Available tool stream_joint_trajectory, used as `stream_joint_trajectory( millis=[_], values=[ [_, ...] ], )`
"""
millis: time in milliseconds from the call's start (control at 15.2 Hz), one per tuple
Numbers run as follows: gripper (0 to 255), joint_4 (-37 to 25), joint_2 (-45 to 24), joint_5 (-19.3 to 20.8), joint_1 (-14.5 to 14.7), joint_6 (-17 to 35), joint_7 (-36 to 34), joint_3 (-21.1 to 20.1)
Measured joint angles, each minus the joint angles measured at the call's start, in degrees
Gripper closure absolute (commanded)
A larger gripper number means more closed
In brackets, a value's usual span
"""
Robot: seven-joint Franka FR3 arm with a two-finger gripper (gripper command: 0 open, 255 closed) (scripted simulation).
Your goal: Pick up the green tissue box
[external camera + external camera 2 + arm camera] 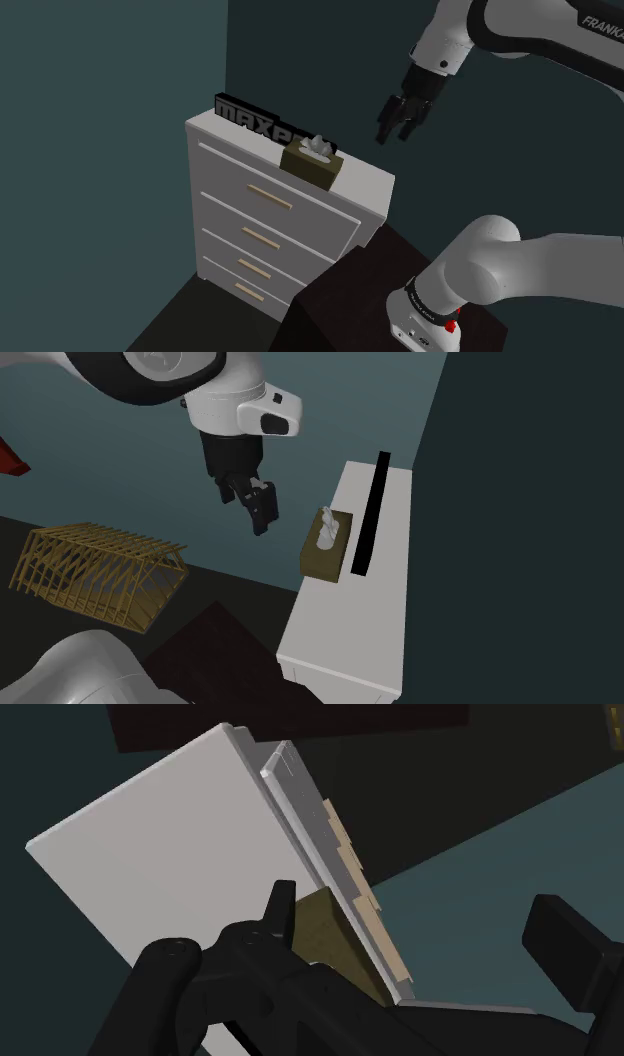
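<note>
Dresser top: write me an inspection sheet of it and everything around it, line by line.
Surface: white dresser top, four drawers below.
Job's things: olive-green tissue box upright near the front edge, white tissue poking out.
Clutter: black lettered sign behind the box.
Pincer: pincer open, hovers in the air, apart from the box.
Cables: nothing seen.
Surroundings: teal walls; wooden slatted frame on the dark floor; dark stand.

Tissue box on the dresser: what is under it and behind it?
The olive tissue box stands on the top of the white dresser. Behind it runs a black sign reading MAXP; the box covers its later letters.
</note>
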State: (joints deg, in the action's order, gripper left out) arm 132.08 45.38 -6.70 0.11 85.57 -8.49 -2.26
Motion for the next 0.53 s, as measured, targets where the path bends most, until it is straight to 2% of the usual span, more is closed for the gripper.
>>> stream_joint_trajectory(
  millis=[198,528],
  values=[
    [0,-1.05,-3.00,1.77,0.04,0.88,0.46,-1.13],
    [0,-6.01,-15.57,9.73,-0.38,3.96,1.52,-5.38]
  ],
)
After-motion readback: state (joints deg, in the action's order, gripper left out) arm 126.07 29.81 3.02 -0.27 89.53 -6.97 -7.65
